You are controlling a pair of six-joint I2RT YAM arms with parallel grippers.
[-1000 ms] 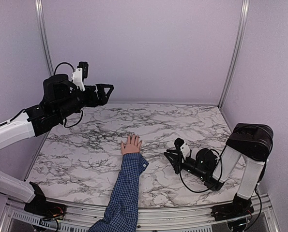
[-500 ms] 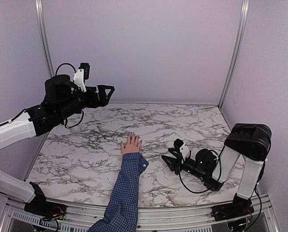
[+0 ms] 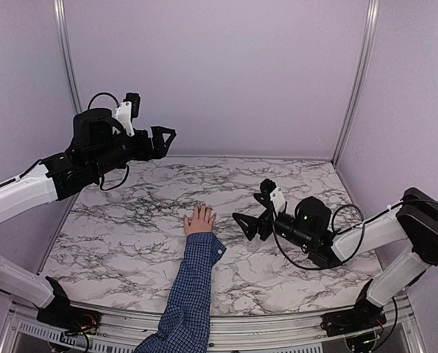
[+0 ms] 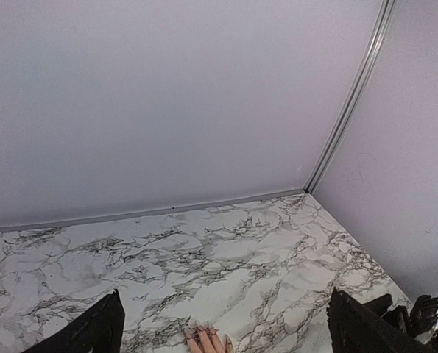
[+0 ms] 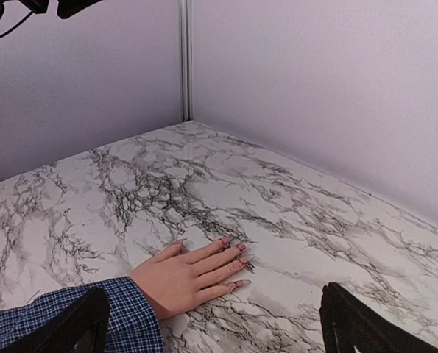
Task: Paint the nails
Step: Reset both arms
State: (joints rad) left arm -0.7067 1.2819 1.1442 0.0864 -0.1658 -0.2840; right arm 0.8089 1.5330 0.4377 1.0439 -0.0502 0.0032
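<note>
A small light-skinned hand (image 3: 199, 220) lies flat on the marble table (image 3: 130, 220), fingers spread, in a blue checked sleeve (image 3: 193, 283). The nails (image 5: 240, 257) are long and pinkish; the left wrist view catches only the fingertips (image 4: 207, 339) at its bottom edge. My right gripper (image 3: 249, 206) hovers just right of the hand, open, nothing between its fingers (image 5: 351, 323). In its own view the right gripper (image 5: 215, 290) frames the hand (image 5: 189, 278). My left gripper (image 3: 168, 141) hangs high at the back left, open and empty; the left gripper (image 4: 223, 294) looks out across the table.
Pale purple walls close in the table, with metal corner posts (image 3: 355, 81) at back left and back right. The right arm's cable (image 3: 336, 220) loops above the table on the right. The sleeve runs out over the table's near edge (image 3: 277, 323).
My right gripper has opened from shut and has risen and swung left toward the hand, the arm stretching out. The left arm has barely moved. The hand has stayed still.
</note>
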